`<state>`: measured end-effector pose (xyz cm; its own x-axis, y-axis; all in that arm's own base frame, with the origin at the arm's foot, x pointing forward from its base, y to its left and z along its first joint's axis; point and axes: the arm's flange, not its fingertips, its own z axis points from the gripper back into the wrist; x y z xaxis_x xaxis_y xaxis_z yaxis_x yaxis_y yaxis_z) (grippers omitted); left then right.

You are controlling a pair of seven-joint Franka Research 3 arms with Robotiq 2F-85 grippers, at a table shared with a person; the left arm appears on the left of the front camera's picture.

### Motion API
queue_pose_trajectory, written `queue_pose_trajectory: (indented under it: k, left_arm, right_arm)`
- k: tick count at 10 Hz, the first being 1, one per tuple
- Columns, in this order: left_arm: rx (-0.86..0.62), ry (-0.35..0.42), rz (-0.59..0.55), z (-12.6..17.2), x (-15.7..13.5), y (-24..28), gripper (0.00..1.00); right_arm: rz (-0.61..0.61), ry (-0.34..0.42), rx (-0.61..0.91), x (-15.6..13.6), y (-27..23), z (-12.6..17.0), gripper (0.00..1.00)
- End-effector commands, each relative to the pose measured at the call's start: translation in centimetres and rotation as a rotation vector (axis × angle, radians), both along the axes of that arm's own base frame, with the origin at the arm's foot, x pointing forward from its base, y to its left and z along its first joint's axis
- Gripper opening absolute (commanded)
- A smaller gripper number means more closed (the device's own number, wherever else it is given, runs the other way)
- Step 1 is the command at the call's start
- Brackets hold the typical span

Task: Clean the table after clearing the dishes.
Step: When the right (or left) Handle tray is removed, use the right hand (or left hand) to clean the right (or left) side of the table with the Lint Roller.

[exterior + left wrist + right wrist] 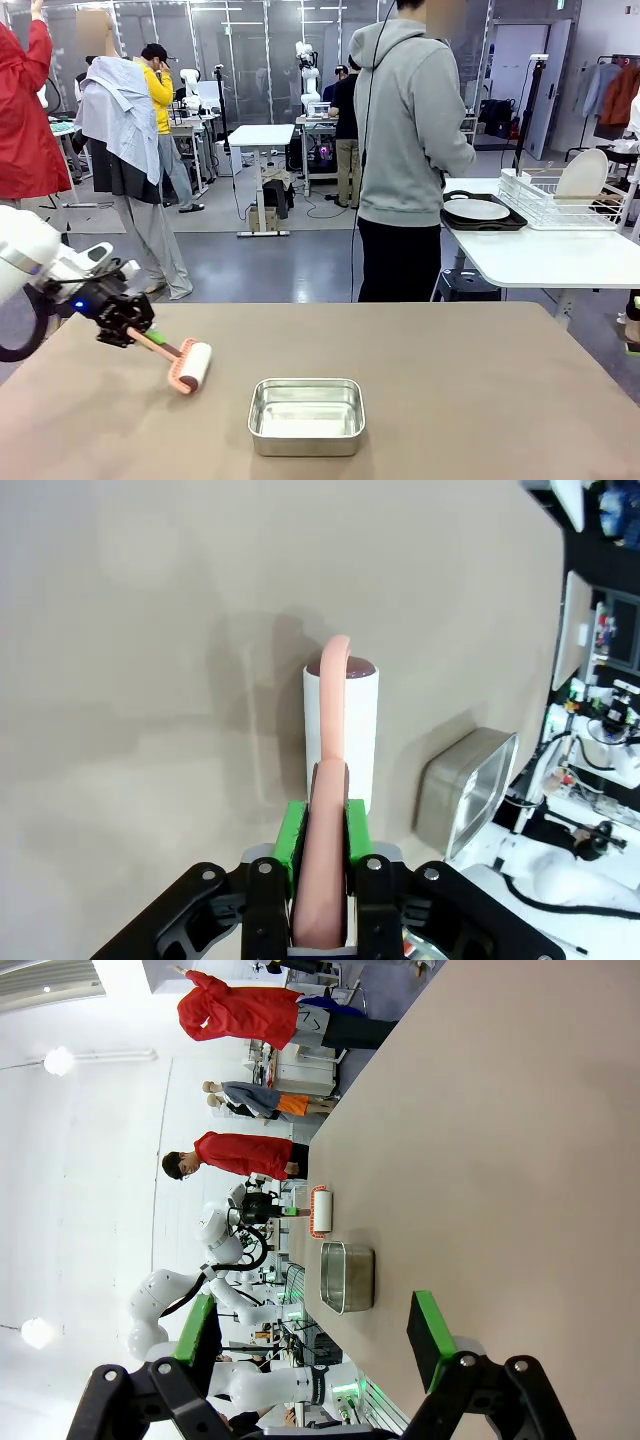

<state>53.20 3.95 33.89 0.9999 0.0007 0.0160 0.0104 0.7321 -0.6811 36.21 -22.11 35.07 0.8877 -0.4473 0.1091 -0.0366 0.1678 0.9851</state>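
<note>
My left pincer clamps salmon-pink handle of one white lint roller, roll resting on matte taupe-brown table just ahead. One shiny steel rectangular pan near, beyond the roll. My right pincer gapes, holding nothing. One white plate on dark tray well apart, on white side table.

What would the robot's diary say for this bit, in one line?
left gripper: shut on lint roller handle, roller on table | right gripper: open, empty | steel pan: near middle | dishes: on white side table
</note>
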Motion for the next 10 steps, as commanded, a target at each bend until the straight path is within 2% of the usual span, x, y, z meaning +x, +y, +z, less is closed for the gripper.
queue_pose_trajectory:
  k: [1, 2, 6, 8, 10]
  left_arm:
    - [0.129, 0.035, -0.023, -1.8, -0.5, 5.7, 0.21]
    - [0.165, 0.052, -0.019, -1.8, -0.7, 9.1, 0.21]
    - [0.337, 0.085, 0.134, -1.7, -2.6, 20.6, 0.21]
    - [0.389, 0.065, 0.154, 0.3, -3.5, 23.8, 0.21]
    - [0.434, 0.003, 0.078, 4.1, -5.1, 23.6, 0.21]
  right_arm:
    - [0.009, 0.011, 0.001, -0.3, 0.2, 0.4, 0.95]
    - [0.009, 0.011, 0.001, -0.3, 0.2, 0.4, 0.95]
    - [0.009, 0.011, 0.001, -0.3, 0.2, 0.4, 0.95]
    - [0.009, 0.011, 0.001, -0.3, 0.2, 0.4, 0.95]
    - [0.009, 0.011, 0.001, -0.3, 0.2, 0.4, 0.95]
